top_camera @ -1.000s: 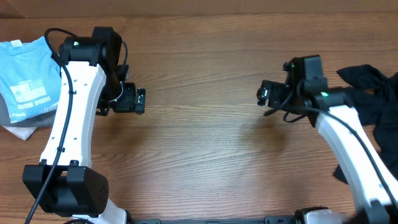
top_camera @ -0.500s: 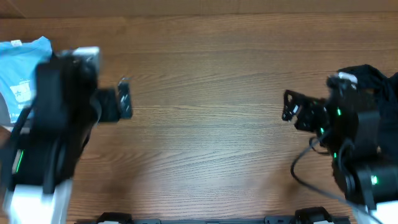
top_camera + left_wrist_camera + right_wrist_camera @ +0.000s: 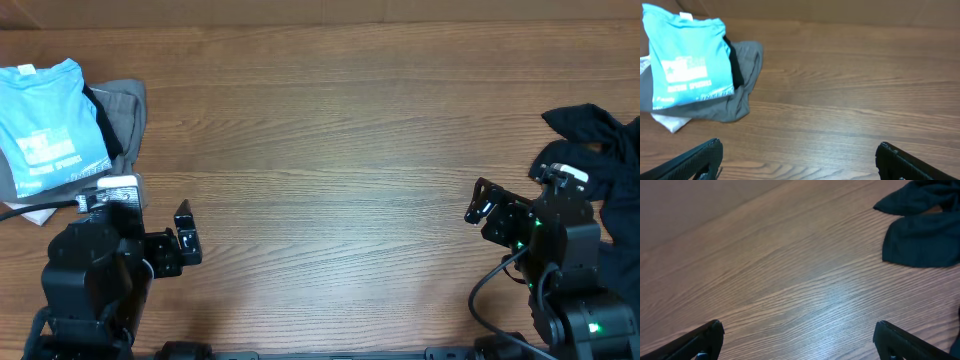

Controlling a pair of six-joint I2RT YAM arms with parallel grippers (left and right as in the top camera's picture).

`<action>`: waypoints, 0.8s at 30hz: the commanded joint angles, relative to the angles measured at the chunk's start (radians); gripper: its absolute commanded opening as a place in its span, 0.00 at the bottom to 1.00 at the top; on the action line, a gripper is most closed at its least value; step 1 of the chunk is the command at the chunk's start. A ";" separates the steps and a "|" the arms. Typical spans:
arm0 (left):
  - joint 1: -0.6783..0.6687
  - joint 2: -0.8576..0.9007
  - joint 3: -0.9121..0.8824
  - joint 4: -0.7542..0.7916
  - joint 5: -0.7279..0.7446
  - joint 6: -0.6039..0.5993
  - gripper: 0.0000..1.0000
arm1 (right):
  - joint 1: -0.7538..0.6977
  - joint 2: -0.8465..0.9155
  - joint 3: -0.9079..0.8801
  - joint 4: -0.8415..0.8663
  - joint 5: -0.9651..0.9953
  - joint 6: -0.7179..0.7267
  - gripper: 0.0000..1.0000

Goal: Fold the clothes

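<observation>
1. Blue T-shirt (image 3: 45, 120): folded, lettering face up, at the far left corner of the desk (image 3: 330, 130); top layer of a small pile.
2. Black garment (image 3: 733, 62): narrow strip showing along the T-shirt's right edge, sandwiched between the T-shirt and the grey layer below.
3. Grey garment (image 3: 128, 105): under the T-shirt, sticking out to its right and along its near edge, loosely rumpled.
4. White garment (image 3: 670, 122): bottom of the pile, one corner poking out on the near side, close to the desk's left edge.
5. Crumpled black cloth (image 3: 590, 150): unfolded, bunched up at the right edge of the desk, well apart from the pile.
6. Left gripper (image 3: 187, 235): released, jaws spread wide, over bare wood by the near left corner; on the near side of the pile and apart from it.
7. Right gripper (image 3: 477, 200): released, jaws spread wide, over bare wood towards the near right corner; near the crumpled black cloth, fingertips pointing to the far side, gripping none of it.
</observation>
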 commanded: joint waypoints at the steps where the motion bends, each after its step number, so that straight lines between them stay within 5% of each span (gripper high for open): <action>1: -0.007 0.010 -0.006 -0.007 -0.025 0.015 1.00 | 0.000 0.008 -0.005 0.000 0.018 0.008 1.00; 24: -0.007 0.018 -0.006 -0.049 -0.025 0.015 1.00 | 0.002 0.039 -0.007 -0.004 0.018 0.008 1.00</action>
